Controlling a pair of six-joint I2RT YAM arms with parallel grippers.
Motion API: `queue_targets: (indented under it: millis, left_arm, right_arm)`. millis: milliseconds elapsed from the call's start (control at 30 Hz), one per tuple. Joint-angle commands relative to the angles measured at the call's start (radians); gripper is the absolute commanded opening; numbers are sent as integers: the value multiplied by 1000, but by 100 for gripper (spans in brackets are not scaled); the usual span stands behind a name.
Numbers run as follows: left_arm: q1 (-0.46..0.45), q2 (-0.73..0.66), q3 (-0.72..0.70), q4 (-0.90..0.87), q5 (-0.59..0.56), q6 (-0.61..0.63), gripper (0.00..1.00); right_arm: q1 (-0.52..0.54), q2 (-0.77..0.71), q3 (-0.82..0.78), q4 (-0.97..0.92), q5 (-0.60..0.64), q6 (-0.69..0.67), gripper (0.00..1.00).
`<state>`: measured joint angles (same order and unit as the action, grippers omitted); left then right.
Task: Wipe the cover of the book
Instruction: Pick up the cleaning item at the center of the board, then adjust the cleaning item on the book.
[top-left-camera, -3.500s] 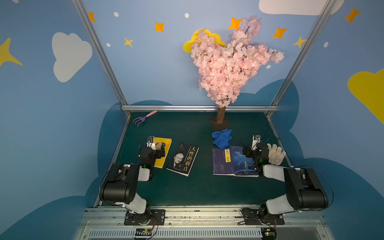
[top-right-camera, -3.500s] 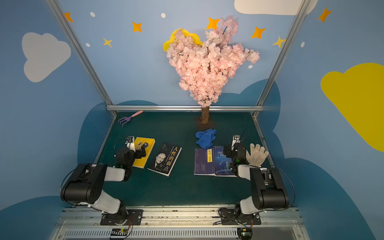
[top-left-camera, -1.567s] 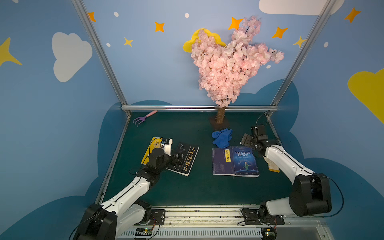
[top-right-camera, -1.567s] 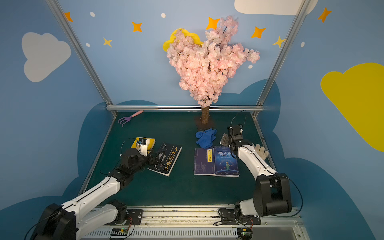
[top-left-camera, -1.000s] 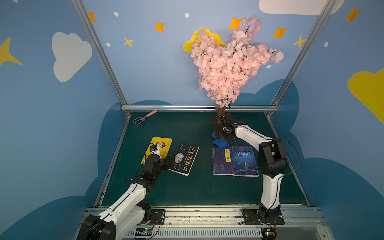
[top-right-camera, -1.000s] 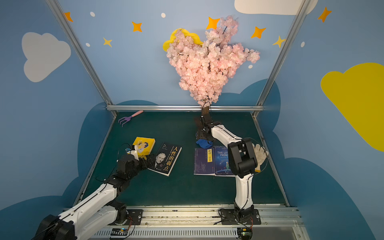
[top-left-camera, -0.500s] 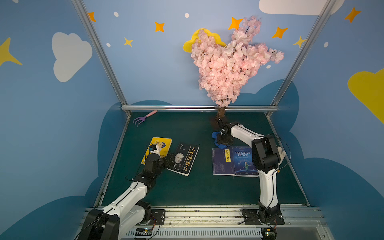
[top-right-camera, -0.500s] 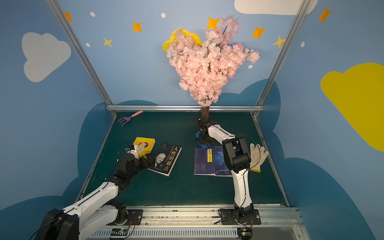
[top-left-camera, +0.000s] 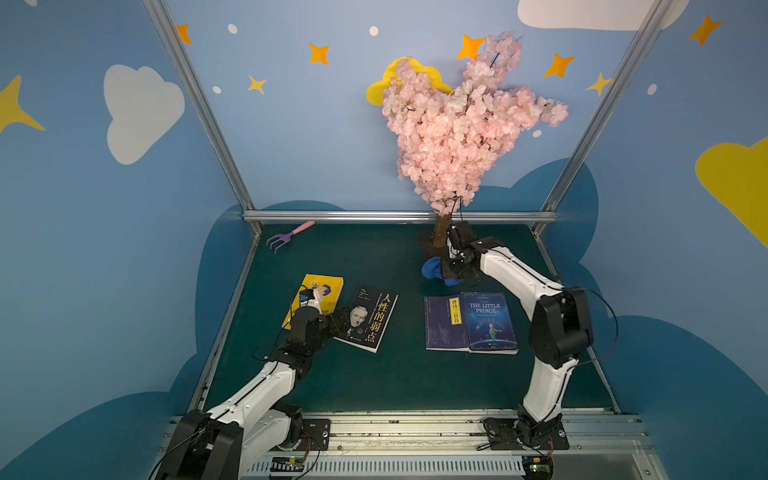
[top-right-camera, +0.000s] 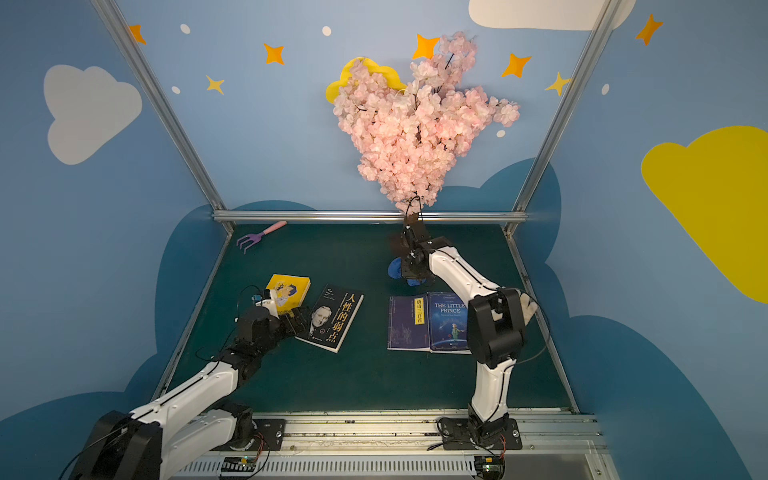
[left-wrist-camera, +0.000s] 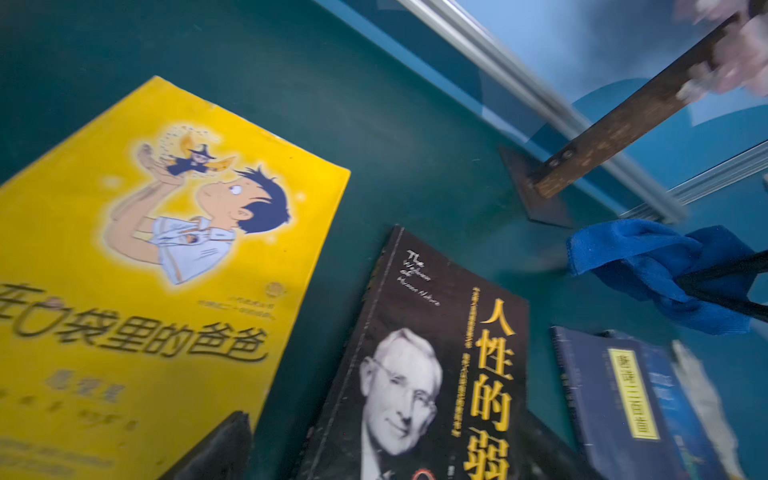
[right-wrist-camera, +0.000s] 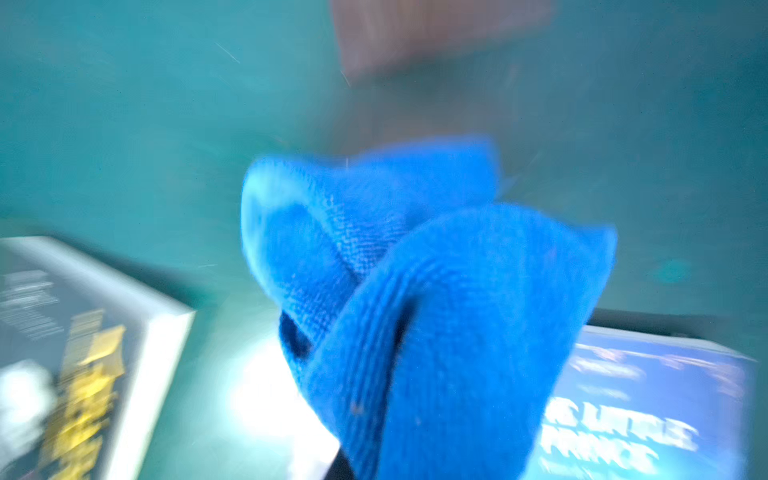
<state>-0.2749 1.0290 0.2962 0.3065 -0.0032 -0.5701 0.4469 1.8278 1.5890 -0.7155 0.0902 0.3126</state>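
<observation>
Black book (top-left-camera: 370, 319) lies by the left gripper (top-left-camera: 337, 319), jaws apart; right gripper (top-left-camera: 454, 271) pinches the blue cloth (top-left-camera: 431, 268).

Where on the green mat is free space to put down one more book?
Widest bare patch: in front of the black book and purple book, up to the metal rail. Bare too: the back between rake and tree trunk. A narrower lane separates those two books. Crowded around the blue cloth.

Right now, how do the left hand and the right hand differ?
The left hand is open and holds nothing; the right hand is shut on the blue cloth. The left hand sits at the left edge of the black book; the right hand is farther back, beside the tree trunk. Both are off The Little Prince.
</observation>
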Motion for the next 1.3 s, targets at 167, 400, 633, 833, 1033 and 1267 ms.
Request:
queue_targets:
  millis: [167, 400, 633, 833, 1033, 1267]
  left_arm:
    - [-158, 27, 64, 19, 87, 120, 78]
    - [-428, 238, 299, -13, -4, 81, 76]
    - [-474, 519, 465, 80, 69, 102, 72]
    - [-474, 682, 507, 51, 141, 140, 65]
    - [-477, 694, 486, 81, 135, 125, 63]
    - [-476, 679, 492, 58, 126, 141, 63]
  right_arm:
    - [-6, -306, -202, -9, -13, 14, 0]
    - [-42, -479, -483, 21, -12, 45, 0]
    - [-79, -566, -575, -35, -8, 37, 0]
    - [-146, -575, -622, -26, -2, 16, 1]
    - [-192, -416, -533, -12, 0, 36, 8]
    - [-214, -99, -283, -151, 11, 18, 10]
